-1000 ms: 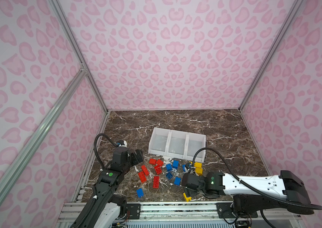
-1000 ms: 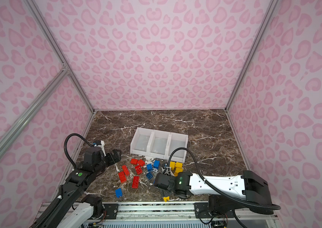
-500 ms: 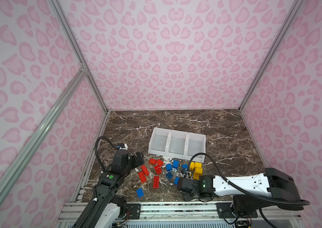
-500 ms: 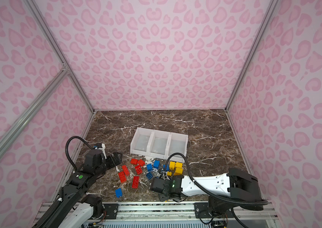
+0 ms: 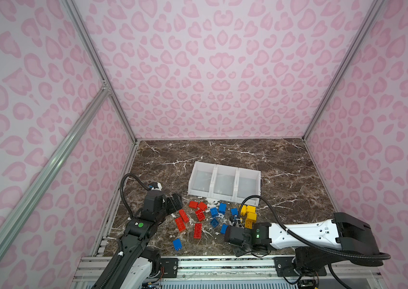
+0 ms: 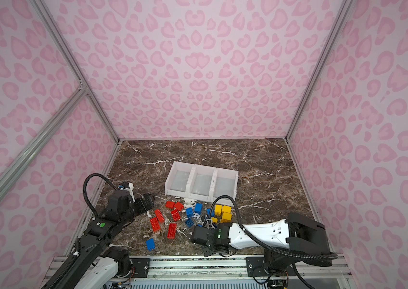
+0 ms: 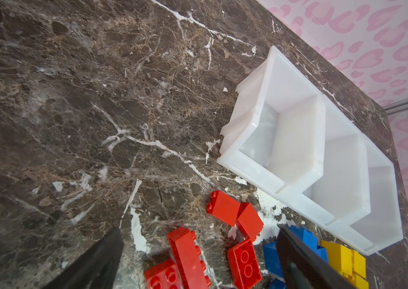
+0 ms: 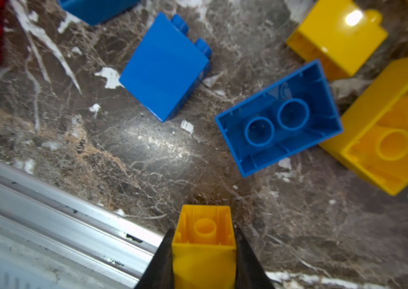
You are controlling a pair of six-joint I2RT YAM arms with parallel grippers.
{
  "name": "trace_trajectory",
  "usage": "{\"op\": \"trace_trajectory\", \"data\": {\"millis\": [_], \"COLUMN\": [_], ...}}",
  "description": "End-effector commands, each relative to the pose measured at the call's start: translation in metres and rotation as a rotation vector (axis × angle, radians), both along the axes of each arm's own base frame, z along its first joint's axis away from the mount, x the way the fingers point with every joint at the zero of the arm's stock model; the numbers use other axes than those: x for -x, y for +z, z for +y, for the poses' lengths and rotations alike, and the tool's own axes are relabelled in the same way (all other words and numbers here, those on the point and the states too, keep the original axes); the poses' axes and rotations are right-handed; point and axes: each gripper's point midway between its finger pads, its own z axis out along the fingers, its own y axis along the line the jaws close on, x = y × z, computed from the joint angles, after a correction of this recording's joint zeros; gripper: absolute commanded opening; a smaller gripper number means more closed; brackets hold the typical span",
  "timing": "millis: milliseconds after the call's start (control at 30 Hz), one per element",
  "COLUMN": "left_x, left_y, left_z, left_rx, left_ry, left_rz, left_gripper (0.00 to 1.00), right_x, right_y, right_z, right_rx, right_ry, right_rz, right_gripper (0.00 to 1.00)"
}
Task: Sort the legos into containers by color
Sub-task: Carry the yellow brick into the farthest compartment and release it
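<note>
Here, a glossy, hollow-bottomed yellow brick [image 8: 204,265] inside the right gripper [image 8: 204,234].

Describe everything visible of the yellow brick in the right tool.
The yellow brick is squarish, glossy plastic. Its hollow underside, with one round tube, faces the camera on the right tool, which is shut on it, black fingers pressing two opposite sides. It is over the marble table by the metal rail; contact unclear.

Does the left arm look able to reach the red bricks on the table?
Probably yes. The left gripper is open and hangs just beside the red bricks; only bare table lies between, and nothing covers them.
</note>
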Motion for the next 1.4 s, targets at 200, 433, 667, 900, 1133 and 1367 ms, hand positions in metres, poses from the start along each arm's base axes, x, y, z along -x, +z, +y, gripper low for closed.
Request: {"op": "trace_trajectory", "data": {"millis": [200,433,667,900,1133,1367], "left_x": [0.002,0.008,0.01,0.01,0.01,0.011], "left_y": [-0.001,0.003,0.003,-0.006,-0.01,-0.009], "left_z": [0.001,0.006,0.003,0.002,0.001,-0.002], "left_rx": [0.003,0.007,0.041,0.033,0.031,0.024], "left_ry": [0.012,0.037,0.028,0.021,0.021,-0.004], "left_rz": [0.013,0.001,-0.028,0.015,0.028,0.029], "left_gripper": [0.97,0.97,0.97,0.97,0.97,0.98], "right_x": [-0.091,-0.188,-0.241,-0.265,-0.271,-0.268], "right_y": [0.072,0.103,0.063,0.041,0.043,0.071], "right_z": [-0.014,-0.042,-0.069,-0.072,-0.075,-0.077], "right_rx": [0.005,0.004,0.038,0.077,0.079,0.033], "right_ry": [-0.001,-0.1,-0.212,-0.238,-0.244,-0.255], "right_rz": [-0.182,-0.292,-0.232,-0.194,-0.191,-0.233], "right_gripper": [0.31,0.31,0.3,0.36,0.72,0.76]}}
